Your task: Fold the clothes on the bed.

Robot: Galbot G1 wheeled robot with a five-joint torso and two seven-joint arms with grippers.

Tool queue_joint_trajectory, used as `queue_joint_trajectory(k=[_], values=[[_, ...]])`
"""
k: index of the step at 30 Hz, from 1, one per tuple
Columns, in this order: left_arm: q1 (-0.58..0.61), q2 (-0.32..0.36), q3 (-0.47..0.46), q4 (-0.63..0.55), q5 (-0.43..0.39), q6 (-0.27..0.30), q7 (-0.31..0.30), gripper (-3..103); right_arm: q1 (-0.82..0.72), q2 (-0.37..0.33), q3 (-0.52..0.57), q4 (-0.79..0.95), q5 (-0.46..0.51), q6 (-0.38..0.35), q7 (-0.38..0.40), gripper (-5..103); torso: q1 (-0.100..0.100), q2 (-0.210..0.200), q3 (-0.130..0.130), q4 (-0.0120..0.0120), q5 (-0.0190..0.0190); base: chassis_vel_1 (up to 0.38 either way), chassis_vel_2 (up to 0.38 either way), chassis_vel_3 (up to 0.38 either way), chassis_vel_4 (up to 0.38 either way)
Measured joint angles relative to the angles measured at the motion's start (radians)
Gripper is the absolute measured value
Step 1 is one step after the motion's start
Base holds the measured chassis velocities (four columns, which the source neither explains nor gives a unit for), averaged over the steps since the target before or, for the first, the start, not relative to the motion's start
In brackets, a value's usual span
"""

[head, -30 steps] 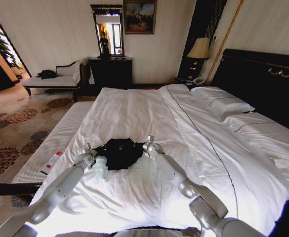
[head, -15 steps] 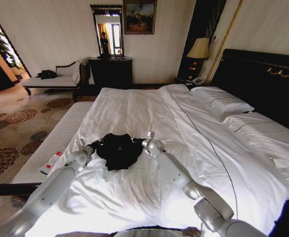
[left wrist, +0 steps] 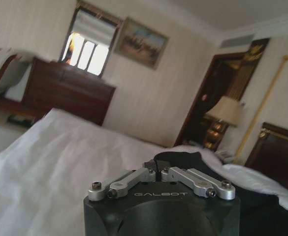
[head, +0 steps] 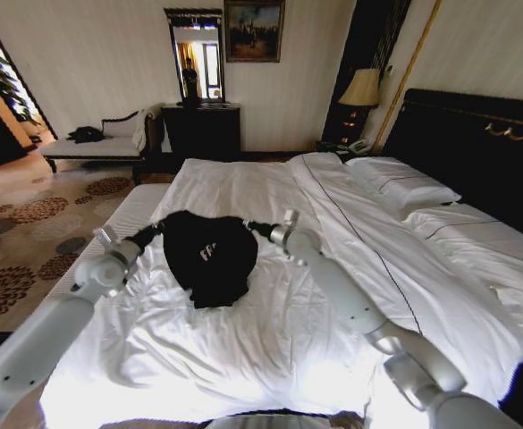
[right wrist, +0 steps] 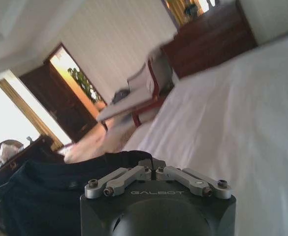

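Head view: T-shirt (head: pixel 209 255) stretched (lifted off bed (head: pixel 333 268)) between clamped left pincer (head: pixel 150 232), right pincer (head: pixel 254 228).

- Small white lettering (head: pixel 208 252) on chest of black soft-fabric T-shirt (head: pixel 209 257): too small to read in head view.
- Left gripper (head: pixel 147 232) fingertips: buried in shirt edge.
- Right gripper (head: pixel 257 229) fingertips: also lost in the dark fabric.
- Left wrist view: fingertips run behind black gripper housing (left wrist: pixel 161 214); shirt mostly covered by it.
- Large white-sheeted bed (head: pixel 270 331): near edge and right side cut off by frame.
- Dark item on white chaise (head: pixel 86 134): too far to identify.
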Motion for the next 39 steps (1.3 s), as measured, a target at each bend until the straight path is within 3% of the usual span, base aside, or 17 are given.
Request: queue_joint_trajectory(k=[3,16,28,39], values=[[-0.022,0.05,-0.02,-0.049,-0.039,0.004,-0.012,0,0.063,-0.072,0.013,0.062,0.069,0.0,0.04,0,0.0,0.0,0.0,0.0,0.0,0.0,0.0,0.0,0.0],[-0.163,0.205,-0.058,-0.147,-0.133,0.023,-0.061,0,0.245,-0.201,0.042,0.209,0.285,0.004,0.132,0,0.0,0.0,0.0,0.0,-0.0001,0.0,0.0,0.0,0.0],[-0.315,0.305,-0.063,-0.184,-0.205,0.026,-0.065,0,0.375,-0.256,0.066,0.258,0.396,0.005,0.151,0,0.0,0.0,0.0,0.0002,-0.0002,0.0,0.0,0.0,0.0],[-0.396,0.446,-0.114,-0.248,-0.352,0.026,-0.059,0,0.485,-0.314,0.098,0.324,0.51,0.01,0.169,0,0.0,0.0,0.0,0.0002,-0.0002,0.0,0.0,0.0,0.0]])
